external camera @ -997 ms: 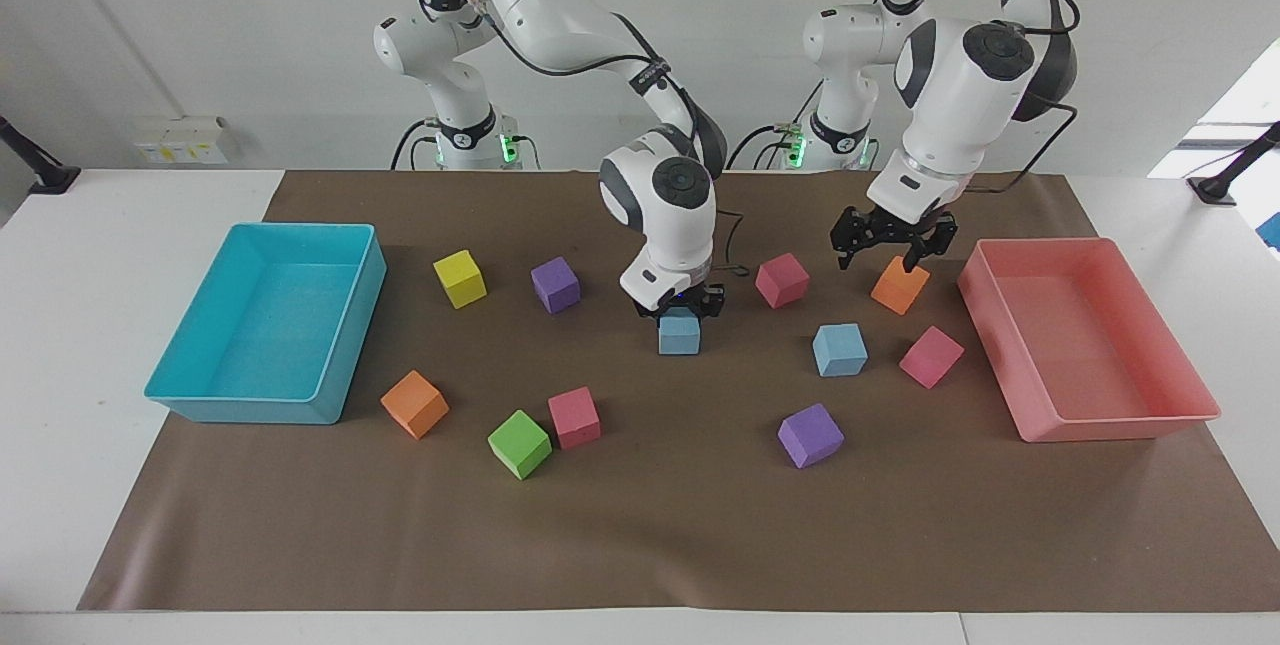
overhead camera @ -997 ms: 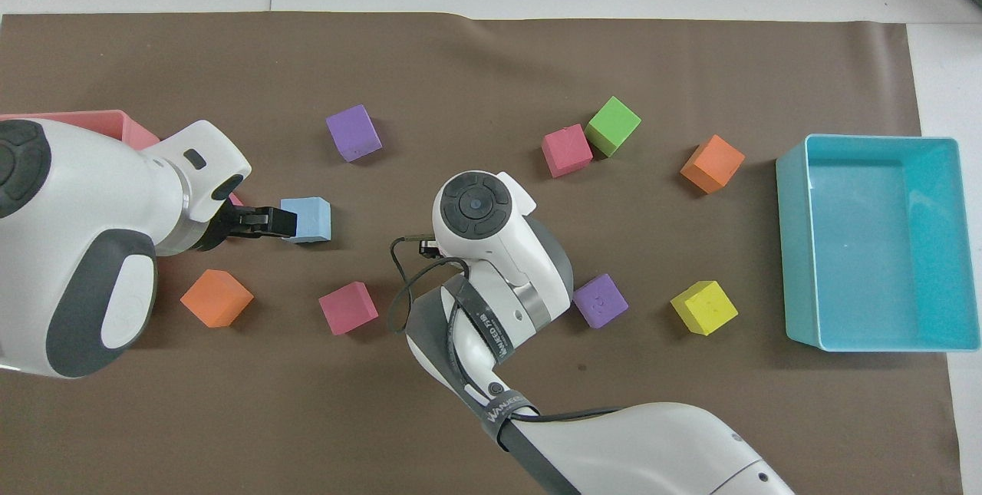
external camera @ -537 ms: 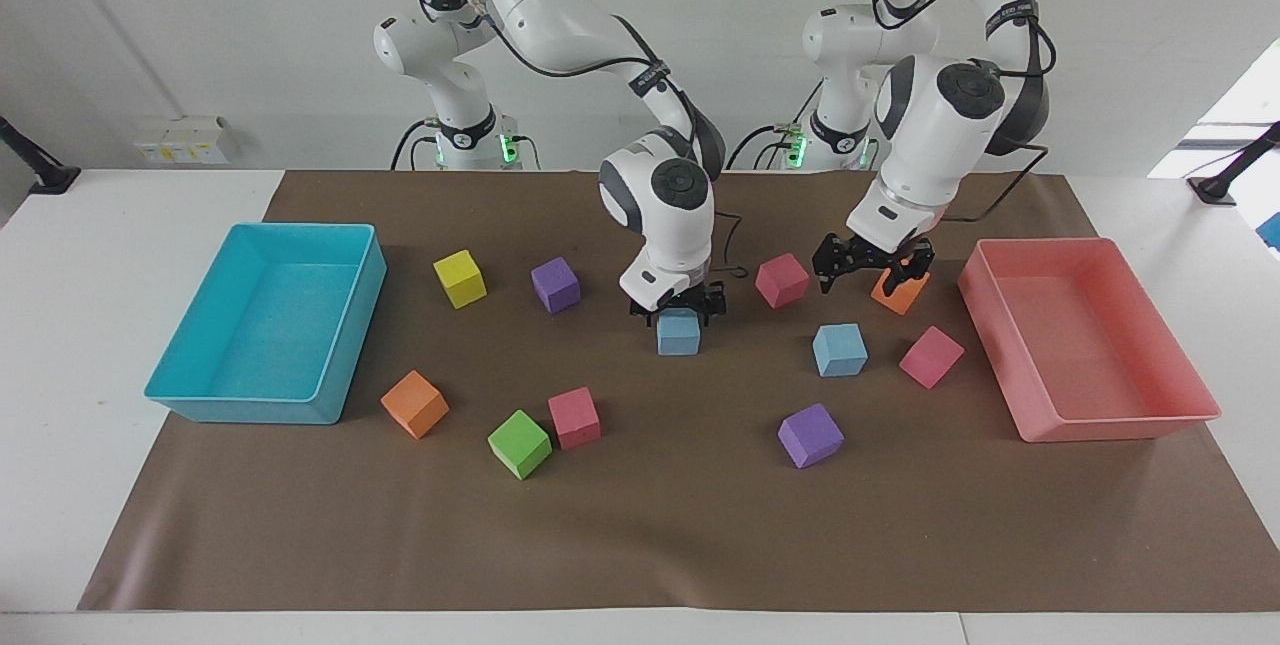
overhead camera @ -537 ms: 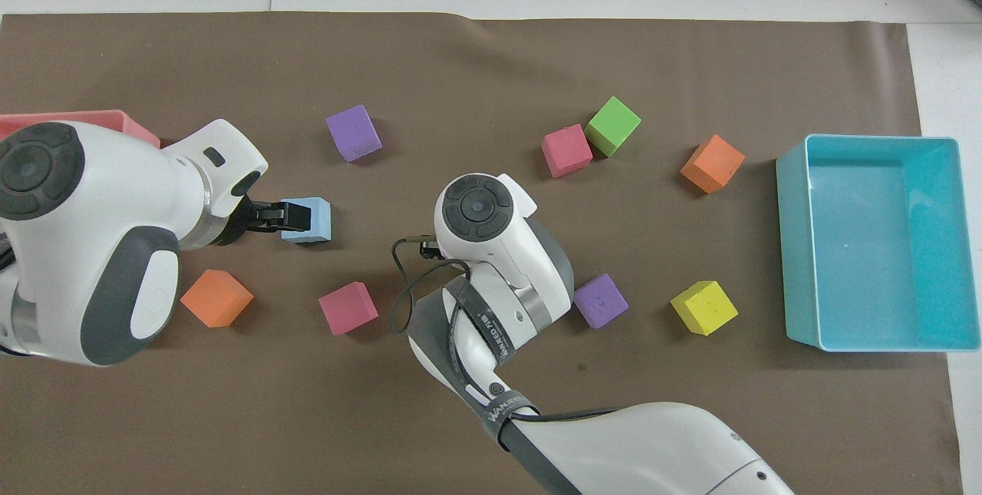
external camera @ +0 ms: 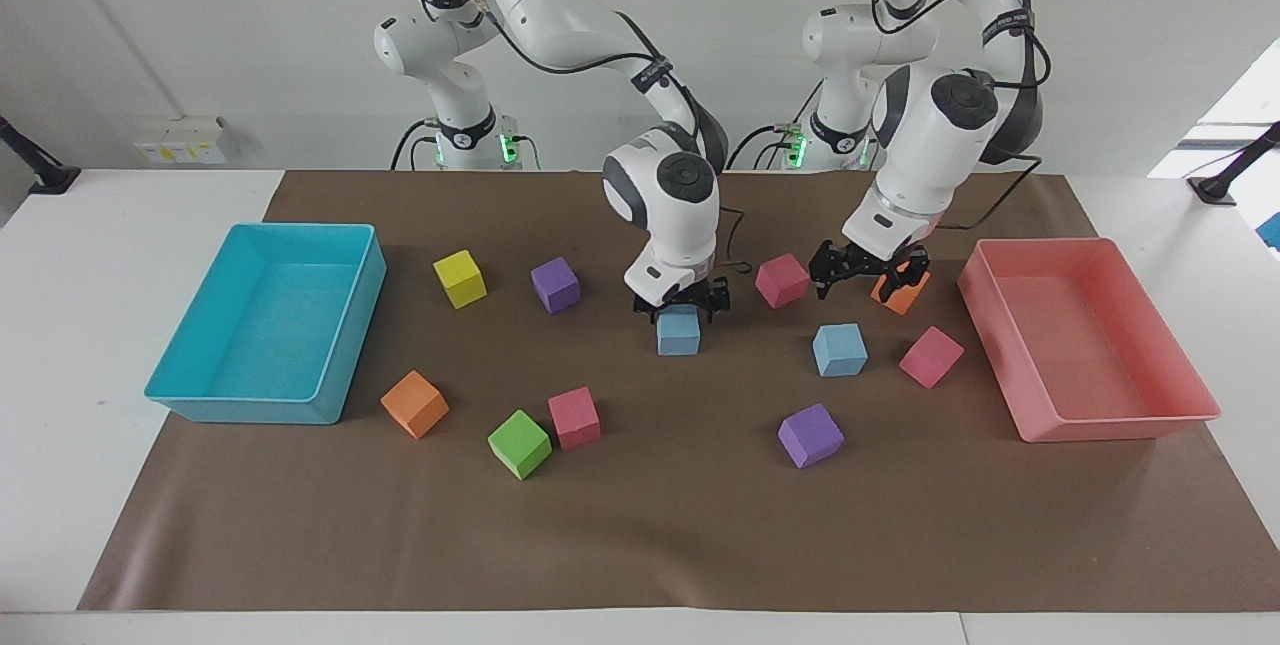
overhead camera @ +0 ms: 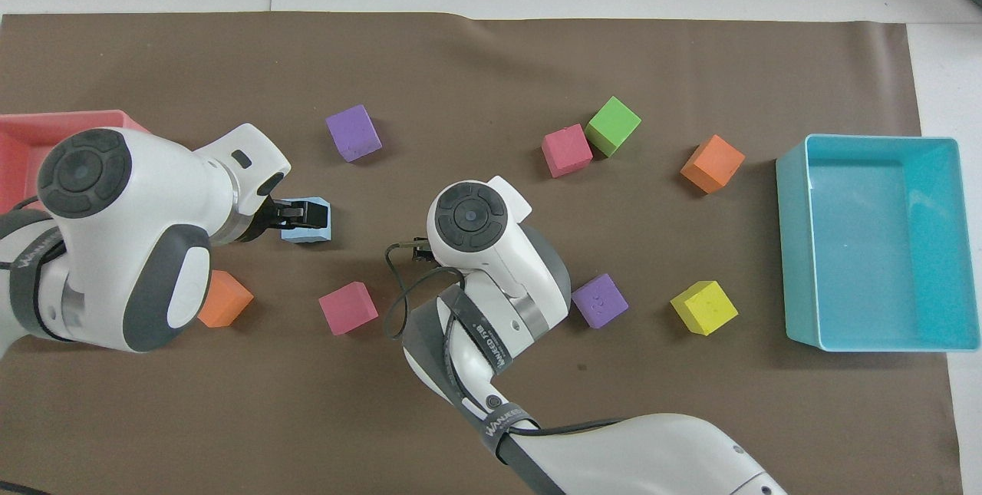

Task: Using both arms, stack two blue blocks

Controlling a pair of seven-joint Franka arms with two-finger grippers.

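Note:
One blue block [external camera: 678,335] rests on the brown mat near the middle; in the overhead view the right arm's wrist hides it. My right gripper [external camera: 680,305] stands open in the air above it, clear of its top. The second blue block [external camera: 839,350] [overhead camera: 318,228] lies on the mat toward the left arm's end. My left gripper [external camera: 866,275] [overhead camera: 298,212] hangs open in the air beside that block, not touching it. In the overhead view its tips cover the block's edge.
A pink cube [external camera: 781,280] and an orange cube [external camera: 905,297] flank the left gripper. Another pink cube [external camera: 930,357] and a purple cube [external camera: 810,435] lie near the second blue block. The pink tray [external camera: 1120,425] and the cyan tray [external camera: 240,410] stand at the mat's ends.
The right gripper has opened off the middle blue block and risen. The left arm has swung in and come down toward the second blue block.

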